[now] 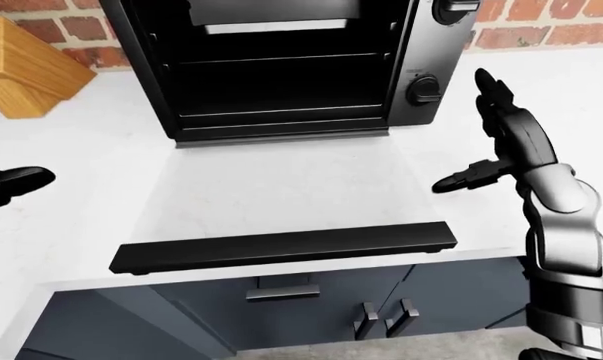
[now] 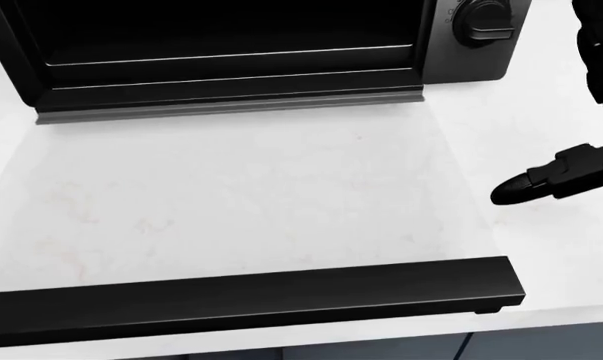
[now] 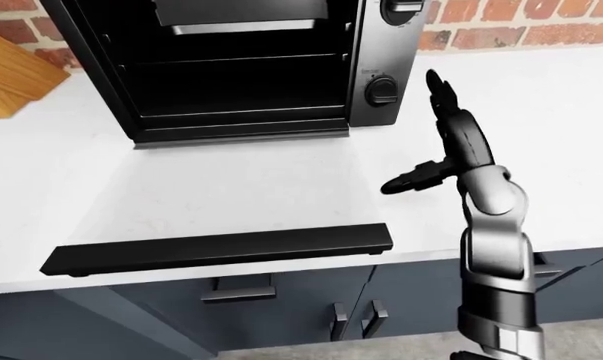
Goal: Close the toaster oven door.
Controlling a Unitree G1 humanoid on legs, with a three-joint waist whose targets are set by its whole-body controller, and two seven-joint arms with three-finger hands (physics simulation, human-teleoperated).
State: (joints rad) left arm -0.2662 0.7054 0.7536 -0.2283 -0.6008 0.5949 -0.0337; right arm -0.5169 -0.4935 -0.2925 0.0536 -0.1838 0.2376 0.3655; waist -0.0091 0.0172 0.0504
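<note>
At the counter's wall edge stands your toaster oven (image 1: 281, 67), its door (image 1: 281, 202) folded flat toward the near edge, the black handle bar (image 1: 286, 247) along that edge. Your right hand (image 1: 501, 142) hovers beside the door's right side, fingers spread, gripping nothing. Your left hand (image 1: 11, 185) shows only 1 dark tip; I cannot tell its state.

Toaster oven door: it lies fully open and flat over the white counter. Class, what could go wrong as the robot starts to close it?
1. The right hand hovers open beside the glass door, not under its black handle bar; a lift from the side could slip off.
2. The black toaster oven stands loose on the white counter; a hard push might shove it toward the brick wall.
</note>
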